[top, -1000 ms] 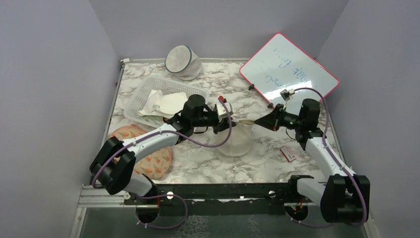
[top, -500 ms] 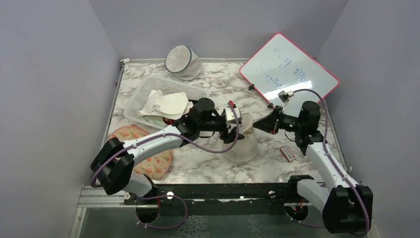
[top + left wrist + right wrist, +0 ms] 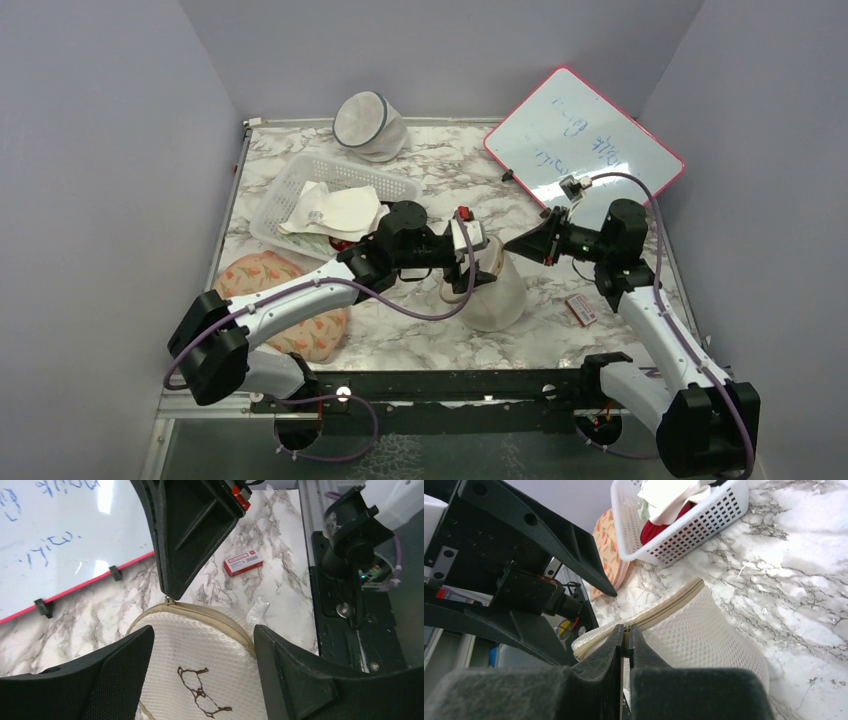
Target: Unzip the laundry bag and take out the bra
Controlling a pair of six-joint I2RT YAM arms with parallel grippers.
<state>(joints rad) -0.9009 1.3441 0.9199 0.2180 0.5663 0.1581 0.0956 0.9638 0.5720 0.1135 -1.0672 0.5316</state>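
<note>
The laundry bag (image 3: pixel 492 292) is a cream mesh dome standing mid-table, its flat face with the small bra drawing (image 3: pixel 200 692) turned up to the left wrist camera. My left gripper (image 3: pixel 203 632) is open, one finger on each side of that face. My right gripper (image 3: pixel 625 630) is shut on the beige zipper pull at the bag's tan zipper rim (image 3: pixel 664 607). In the left wrist view its black tip (image 3: pixel 167 595) meets the zipper's end. The zipper looks closed along the visible rim. The bra is hidden.
A white basket (image 3: pixel 300 180) with white and red cloth stands at back left. A white mesh bag (image 3: pixel 368 122) lies at the back. A whiteboard (image 3: pixel 585 135) leans at back right. A small red box (image 3: pixel 581 308) lies right of the bag, a floral pad (image 3: pixel 310 325) at front left.
My left gripper has opened and moved right, over the bag's flat face. The bag has shifted a little right and nearer. My right gripper stays shut at the zipper.
</note>
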